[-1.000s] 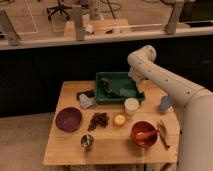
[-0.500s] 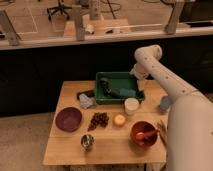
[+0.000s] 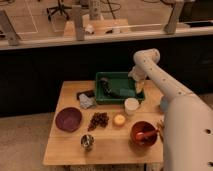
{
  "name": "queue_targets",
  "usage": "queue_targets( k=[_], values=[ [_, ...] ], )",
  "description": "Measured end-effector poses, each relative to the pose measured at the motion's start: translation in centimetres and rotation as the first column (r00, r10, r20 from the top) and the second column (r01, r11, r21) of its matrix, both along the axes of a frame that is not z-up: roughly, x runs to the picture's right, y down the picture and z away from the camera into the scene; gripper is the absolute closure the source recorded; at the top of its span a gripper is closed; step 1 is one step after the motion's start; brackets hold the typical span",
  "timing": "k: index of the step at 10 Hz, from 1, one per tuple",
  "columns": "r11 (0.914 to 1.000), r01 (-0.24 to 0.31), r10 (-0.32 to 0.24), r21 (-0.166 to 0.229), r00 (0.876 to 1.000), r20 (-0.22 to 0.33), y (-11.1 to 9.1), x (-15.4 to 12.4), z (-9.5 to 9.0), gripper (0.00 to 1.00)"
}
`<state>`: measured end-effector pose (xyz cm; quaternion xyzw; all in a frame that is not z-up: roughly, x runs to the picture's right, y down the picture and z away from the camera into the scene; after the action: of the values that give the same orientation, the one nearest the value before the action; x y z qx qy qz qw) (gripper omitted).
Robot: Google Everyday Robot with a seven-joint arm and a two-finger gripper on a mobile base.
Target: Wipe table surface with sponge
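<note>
1. While the white arm bent down from its elbow above the far side of the table, the gripper (image 3: 139,84) hung over the right end of the green bin (image 3: 116,74), low by its rim.
2. Its jaws stood apart (what lay directly beneath them could not be made out).
3. The sponge (image 3: 164,103) sat at the right edge of the table surface (image 3: 115,150), partly hidden behind the arm, apart from the gripper and to the right of the white cup (image 3: 131,105).
4. A grey-blue cloth wad (image 3: 86,101) lay just beside the bin's front left corner.
5. Nearer the front edge stood a purple bowl (image 3: 68,119), a small metal cup (image 3: 87,141) and a red bowl (image 3: 144,132), each apart from the others.
</note>
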<state>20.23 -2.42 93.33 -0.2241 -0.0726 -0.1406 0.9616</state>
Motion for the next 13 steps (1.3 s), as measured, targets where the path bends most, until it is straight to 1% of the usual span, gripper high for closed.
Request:
queue_targets(
  k=[2,6,10,13],
  values=[
    [0.9998,0.019,-0.019,0.003,1.000,0.010,0.9,-1.1,0.8,0.20],
    [0.9994,0.035,-0.035,0.001,0.999,0.014,2.4,-1.4,2.1,0.20],
    [0.9987,0.045,-0.045,-0.022,0.999,0.001,4.0,-1.2,3.8,0.20],
    [0.9969,0.068,-0.068,-0.039,0.998,-0.001,4.3,-1.4,5.1,0.20]
  ],
)
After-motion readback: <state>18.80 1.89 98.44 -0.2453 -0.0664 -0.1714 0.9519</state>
